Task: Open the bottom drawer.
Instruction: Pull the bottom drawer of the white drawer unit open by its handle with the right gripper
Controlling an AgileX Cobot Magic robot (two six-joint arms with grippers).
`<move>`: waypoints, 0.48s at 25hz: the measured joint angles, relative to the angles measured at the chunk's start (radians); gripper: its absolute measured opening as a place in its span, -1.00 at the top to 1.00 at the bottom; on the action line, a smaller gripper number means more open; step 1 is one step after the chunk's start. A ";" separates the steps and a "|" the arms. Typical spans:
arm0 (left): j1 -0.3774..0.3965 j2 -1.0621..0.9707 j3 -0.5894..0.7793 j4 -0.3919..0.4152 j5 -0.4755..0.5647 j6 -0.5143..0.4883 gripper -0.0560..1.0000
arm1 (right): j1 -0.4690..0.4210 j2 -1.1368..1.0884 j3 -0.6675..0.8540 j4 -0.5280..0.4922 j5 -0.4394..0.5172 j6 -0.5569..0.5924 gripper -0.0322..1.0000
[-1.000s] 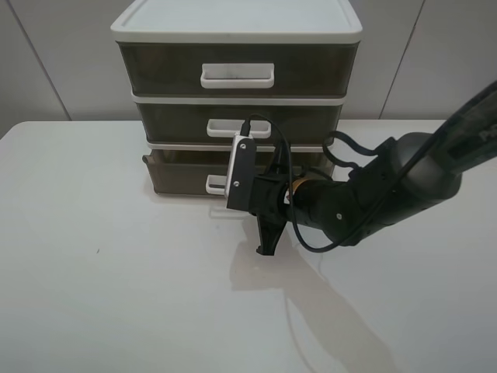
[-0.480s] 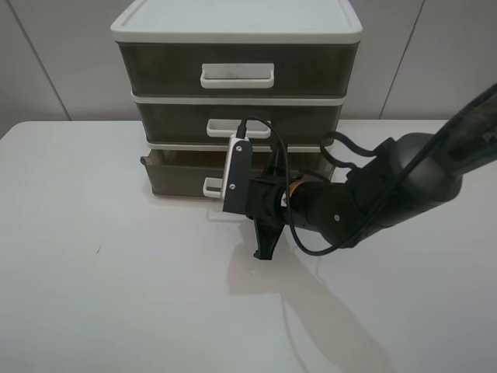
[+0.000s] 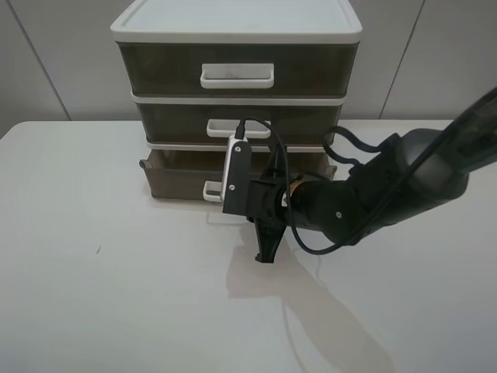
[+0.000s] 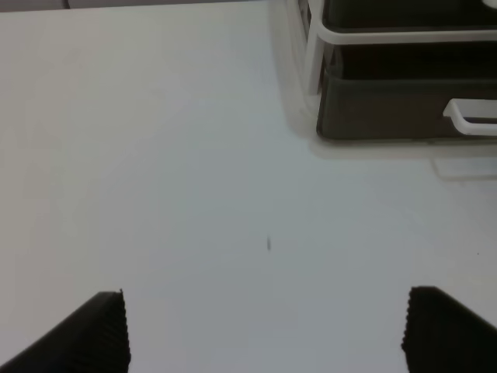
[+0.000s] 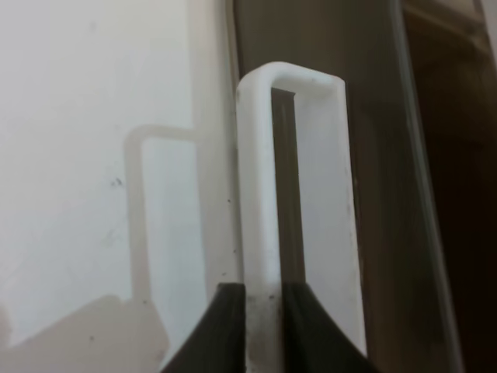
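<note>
The bottom drawer (image 3: 177,179) is smoky-brown and the lowest of the three-drawer unit. It stands a little out from the frame. It also shows in the left wrist view (image 4: 388,109). Its white loop handle (image 3: 210,189) fills the right wrist view (image 5: 260,171). My right gripper (image 5: 262,311) is shut on the handle's front bar, one black finger on each side. In the high view this gripper (image 3: 231,200) is mostly hidden under its wrist camera. My left gripper (image 4: 268,334) is open and empty above the bare table, well short of the unit, and is out of the high view.
The two upper drawers (image 3: 237,74) (image 3: 239,124) are shut under the white lid (image 3: 233,19). The unit stands at the back of the white table (image 3: 116,295), close to the wall. My right arm (image 3: 373,194) and its cable cross the table from the right.
The bottom drawer has slid slightly further out towards the front, with my right gripper still on its handle. The left gripper shows no earlier view.
</note>
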 joint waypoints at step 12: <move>0.000 0.000 0.000 0.000 0.000 0.000 -0.47 | 0.000 -0.031 -0.001 0.000 0.078 0.000 0.90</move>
